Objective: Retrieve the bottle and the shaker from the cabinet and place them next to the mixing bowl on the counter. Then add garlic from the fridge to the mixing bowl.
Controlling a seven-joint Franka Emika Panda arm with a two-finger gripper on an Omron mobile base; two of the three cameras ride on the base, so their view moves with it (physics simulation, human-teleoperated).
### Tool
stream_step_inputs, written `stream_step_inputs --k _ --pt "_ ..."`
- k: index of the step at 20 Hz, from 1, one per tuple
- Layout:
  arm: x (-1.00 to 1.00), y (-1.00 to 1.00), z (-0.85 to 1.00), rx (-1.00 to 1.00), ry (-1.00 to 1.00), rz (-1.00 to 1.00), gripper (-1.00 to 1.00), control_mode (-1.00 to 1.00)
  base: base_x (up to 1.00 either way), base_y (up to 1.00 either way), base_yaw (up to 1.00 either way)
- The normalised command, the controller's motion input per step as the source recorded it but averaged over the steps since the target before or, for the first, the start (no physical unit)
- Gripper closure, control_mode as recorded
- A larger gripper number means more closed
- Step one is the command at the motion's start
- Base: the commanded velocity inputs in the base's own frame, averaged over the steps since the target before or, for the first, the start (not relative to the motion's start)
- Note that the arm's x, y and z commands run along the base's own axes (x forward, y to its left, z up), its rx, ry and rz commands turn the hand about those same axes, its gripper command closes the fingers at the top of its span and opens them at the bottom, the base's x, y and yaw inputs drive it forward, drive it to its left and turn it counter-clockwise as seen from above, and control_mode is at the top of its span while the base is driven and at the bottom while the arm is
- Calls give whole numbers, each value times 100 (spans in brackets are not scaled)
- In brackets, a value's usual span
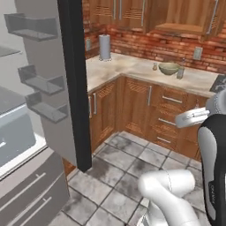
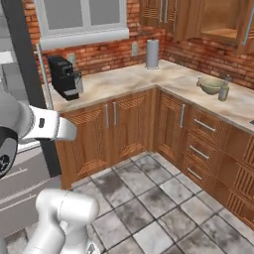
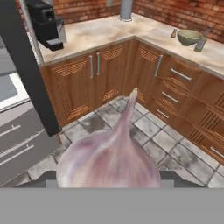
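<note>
My gripper (image 3: 109, 180) is shut on the garlic (image 3: 109, 157), a pale pinkish bulb that looms large in the hand view with its tip pointing away, held above the tiled floor. Far off on the beige counter (image 1: 132, 70) sits the olive-tan mixing bowl (image 1: 169, 68) (image 2: 212, 85) (image 3: 189, 37). The bottle (image 1: 180, 72) (image 2: 224, 92) (image 3: 201, 43) stands just right of it, and the tiny shaker (image 1: 155, 66) (image 3: 174, 33) stands to its left. Above them the wooden cabinet (image 1: 185, 17) (image 2: 223, 25) is open. The fridge door (image 1: 66, 79) (image 3: 22, 65) stands open at the left.
A black coffee machine (image 2: 64, 77) (image 3: 46, 24) and a roll of paper towels stand on the counter. Wooden base cabinets (image 2: 124, 124) line the corner. Grey floor tiles (image 2: 149, 198) lie between me and the counter.
</note>
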Motion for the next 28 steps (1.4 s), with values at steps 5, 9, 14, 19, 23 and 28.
stream_step_inputs --k 5,9,14,19,23,28 --pt "0 0 0 0 0 0 100 100 100 -13 -4" --pt "0 0 0 0 0 0 100 100 100 -13 -19" --pt "0 0 0 0 0 0 100 100 100 3 -49" --pt "0 0 0 0 0 0 100 100 100 4 -54" --pt "0 0 0 0 0 0 100 100 100 23 -50" --pt "0 0 0 0 0 0 100 100 81 56 -34"
